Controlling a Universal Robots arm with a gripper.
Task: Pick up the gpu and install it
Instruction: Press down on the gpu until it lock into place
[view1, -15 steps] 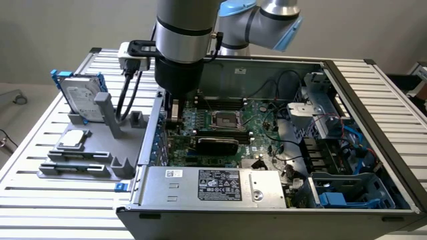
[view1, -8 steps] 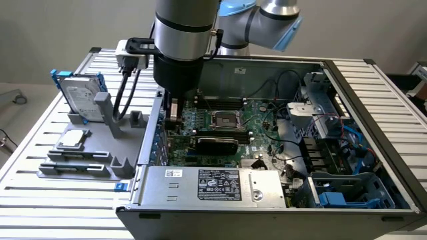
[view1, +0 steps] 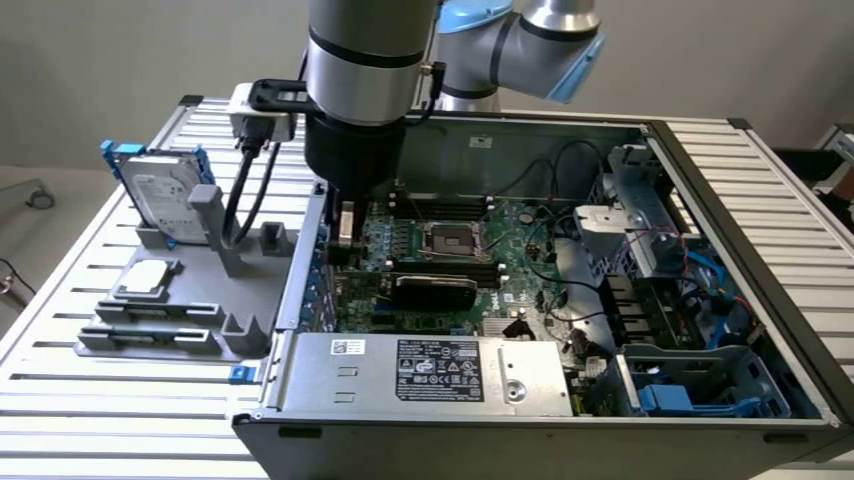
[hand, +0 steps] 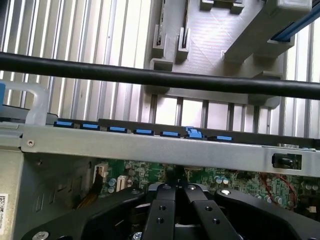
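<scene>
The gpu (view1: 434, 288) is a black-covered card standing on edge across the green motherboard (view1: 514, 235) inside the open computer case (view1: 747, 200). My gripper (view1: 350, 248) hangs down inside the case at the exterior view's left, just beyond the card's near end and close to the case wall. In the wrist view my gripper (hand: 175, 186) is shut, its black fingers (hand: 161, 210) pressed together with nothing visible between them, over the motherboard's edge (hand: 210, 177). I cannot tell whether the fingertips touch the card.
A grey fixture (view1: 187, 290) on the slatted table holds a silver hard drive in a blue frame (view1: 160, 205) and narrow black memory sticks (view1: 147, 335). The power supply (view1: 427, 372) fills the left half of the case's front. A black cable (hand: 150, 77) crosses above the case's metal rail (hand: 150, 147) with its blue clips (hand: 117, 129).
</scene>
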